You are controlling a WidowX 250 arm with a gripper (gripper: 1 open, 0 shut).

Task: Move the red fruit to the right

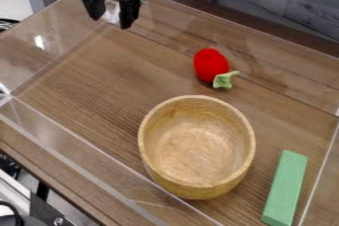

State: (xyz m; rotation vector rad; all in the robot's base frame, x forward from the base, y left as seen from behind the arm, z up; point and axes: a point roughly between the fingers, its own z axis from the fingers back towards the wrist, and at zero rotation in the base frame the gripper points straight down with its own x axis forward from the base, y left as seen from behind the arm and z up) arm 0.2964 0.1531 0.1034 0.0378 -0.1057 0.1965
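The red fruit [211, 64] is a small strawberry-like toy with a pale green stem [228, 78], lying on the wooden table behind the bowl. My gripper [111, 10] hangs at the upper left, pointing down, well to the left of the fruit and apart from it. Its two black fingers stand open with nothing between them.
A round wooden bowl [197, 144] sits in front of the fruit, near the table's front. A flat green block [284, 187] lies at the lower right. Low clear walls [54, 136] border the wooden table [93, 81].
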